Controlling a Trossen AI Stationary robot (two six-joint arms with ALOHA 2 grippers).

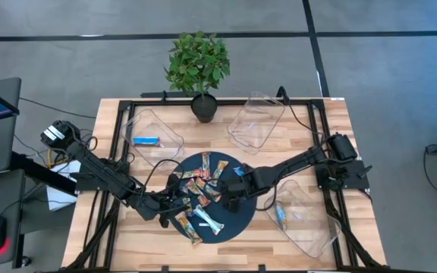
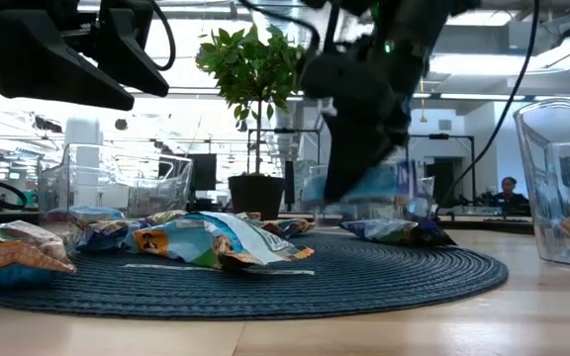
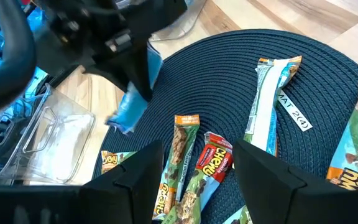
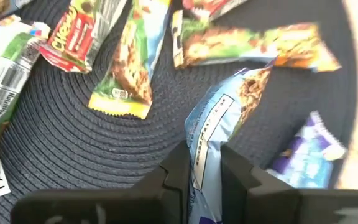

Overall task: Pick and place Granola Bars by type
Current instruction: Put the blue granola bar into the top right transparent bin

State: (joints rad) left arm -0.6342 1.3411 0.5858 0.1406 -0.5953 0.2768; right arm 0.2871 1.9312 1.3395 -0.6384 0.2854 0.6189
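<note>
here the right gripper (image 4: 205, 177) pinches 1 crinkly blue bar (image 4: 222, 124) above the round woven mat (image 4: 92, 143), while the left gripper (image 3: 194, 171) hovers spread over shiny wrappers.

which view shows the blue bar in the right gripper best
The right wrist view: the blue bar is large in the lower middle, pinched between the right gripper's fingers. The left wrist view shows it blurred, the low view partly hidden, the high view only tiny.
</note>
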